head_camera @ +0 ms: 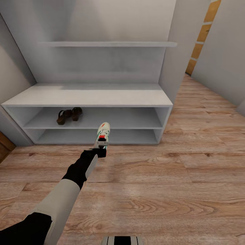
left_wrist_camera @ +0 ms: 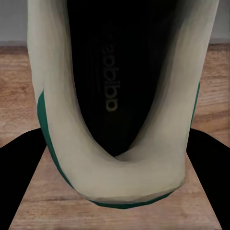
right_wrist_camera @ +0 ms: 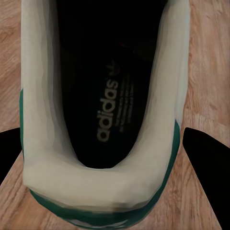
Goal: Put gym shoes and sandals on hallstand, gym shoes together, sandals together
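Note:
My left gripper (head_camera: 101,147) is shut on the heel of one cream-white gym shoe (head_camera: 103,133), held toe-forward just in front of the hallstand (head_camera: 88,96), level with its lower shelves. In the left wrist view that shoe (left_wrist_camera: 158,158) sits between the dark fingers (left_wrist_camera: 24,163), above the corridor floor (left_wrist_camera: 33,201). In the right wrist view the other gym shoe (right_wrist_camera: 52,172) sits between my right gripper's (right_wrist_camera: 103,132) fingers (right_wrist_camera: 208,167), heel towards the camera, over wood planks. The two brown sandals (head_camera: 68,115) stand side by side at the left of the upper open shelf.
The hallstand has a wide bench top, two open shelf levels (head_camera: 112,136) and a high shelf (head_camera: 109,44) on its back panel. A grey wall panel (head_camera: 177,51) flanks its right end. Wood floor (head_camera: 170,190) stretches ahead and off to the right.

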`<state>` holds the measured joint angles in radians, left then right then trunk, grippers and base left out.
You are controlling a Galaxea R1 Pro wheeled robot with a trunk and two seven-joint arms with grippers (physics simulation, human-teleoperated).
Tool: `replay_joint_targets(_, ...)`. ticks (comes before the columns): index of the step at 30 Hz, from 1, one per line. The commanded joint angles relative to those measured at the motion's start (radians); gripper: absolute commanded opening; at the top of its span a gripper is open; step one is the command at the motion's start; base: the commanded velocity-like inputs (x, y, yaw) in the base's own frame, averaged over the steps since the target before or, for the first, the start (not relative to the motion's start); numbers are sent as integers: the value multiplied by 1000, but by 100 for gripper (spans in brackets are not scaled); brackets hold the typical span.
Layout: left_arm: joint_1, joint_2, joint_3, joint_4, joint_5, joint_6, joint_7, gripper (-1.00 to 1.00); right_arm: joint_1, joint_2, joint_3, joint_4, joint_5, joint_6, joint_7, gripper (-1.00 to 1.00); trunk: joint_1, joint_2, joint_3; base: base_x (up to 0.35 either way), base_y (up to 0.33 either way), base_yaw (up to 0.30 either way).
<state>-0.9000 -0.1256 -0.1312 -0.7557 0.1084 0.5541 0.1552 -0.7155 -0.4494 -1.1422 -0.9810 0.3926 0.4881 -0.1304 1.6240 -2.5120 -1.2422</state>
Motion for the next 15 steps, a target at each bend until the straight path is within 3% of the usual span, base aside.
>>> replay_joint_targets(1, -1, 1, -3, -1, 10, 6, 8, -100, -1, 0, 0, -1, 5, 5, 0, -100, 0, 0, -1, 0, 0, 0)
replay_joint_targets(15, -2, 1, -4, 4, 11, -71, -6, -100, -1, 0, 1, -1, 5, 5, 0, -100, 0, 0, -1, 0, 0, 0)
